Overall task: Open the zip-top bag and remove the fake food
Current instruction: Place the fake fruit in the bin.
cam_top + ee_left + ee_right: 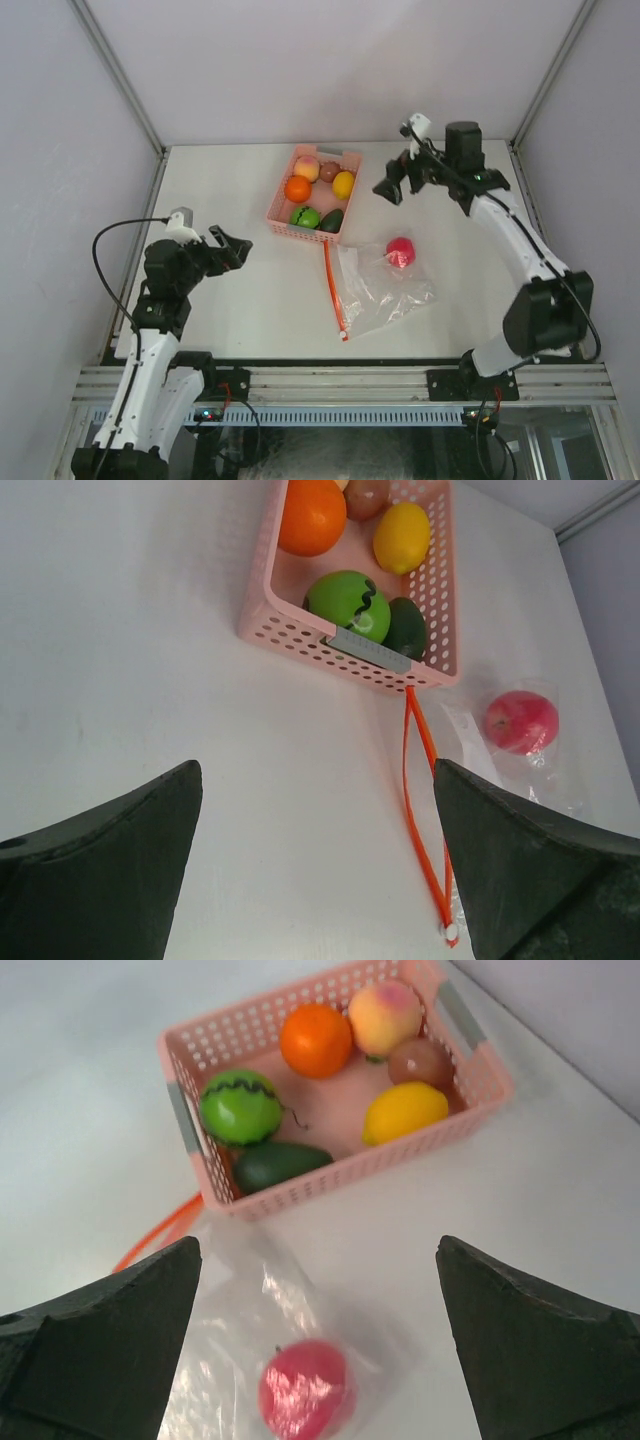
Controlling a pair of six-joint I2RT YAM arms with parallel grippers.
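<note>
6 fruits (297,189) in basket (345,154), tabletop (230,190) far edge. 1 red fruit (400,251) left in bag (385,295) (zipper end by basket, short trip). Left gripper (232,247), right gripper (392,185) wide, holding nothing.

Robot lab cell: white panel walls (330,70), white table (250,310), aluminium rail (340,378) along front edge.

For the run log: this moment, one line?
left gripper open | right gripper open | basket holds six fake foods | zip-top bag holds red fake food
</note>
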